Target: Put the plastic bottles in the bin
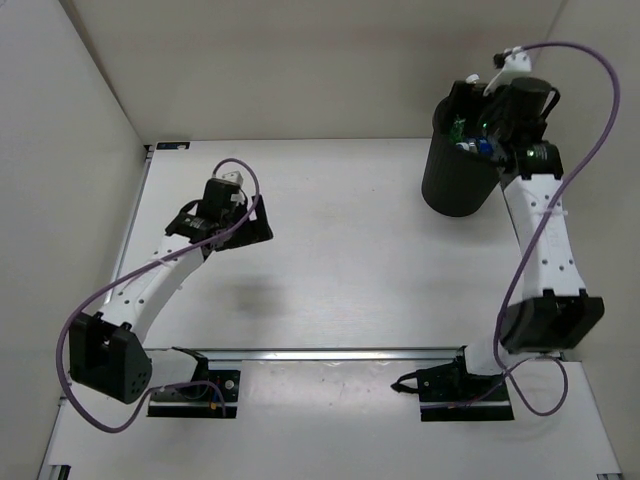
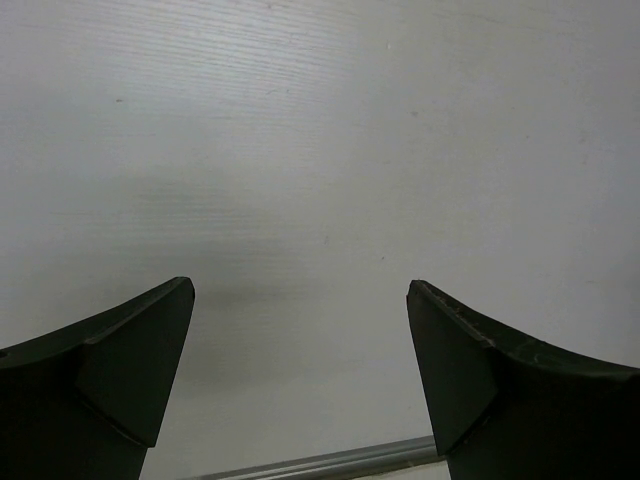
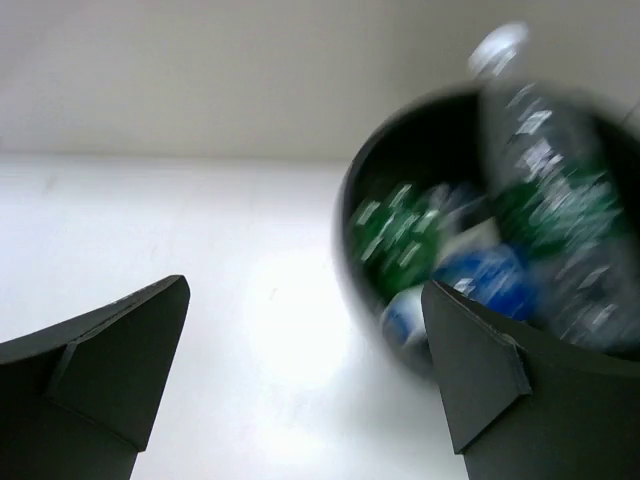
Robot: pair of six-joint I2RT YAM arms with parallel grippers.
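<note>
Left arm bent, left tool spread wide, right arm stretched forward, right tool spread wide

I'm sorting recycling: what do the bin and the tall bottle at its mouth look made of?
Bin: probably plastic, black and matte, its wall vertically ribbed. Bottle: probably thin clear plastic, see-through around a green label, white cap; blur hides its finish.

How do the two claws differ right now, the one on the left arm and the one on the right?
The left gripper hangs over bare table, while the right gripper is up at the black bin. Nothing lies before the left gripper; the right gripper faces plastic bottles inside the bin, with a blurred white-capped bottle at its mouth. Shared: both stand wide open and hold nothing.
</note>
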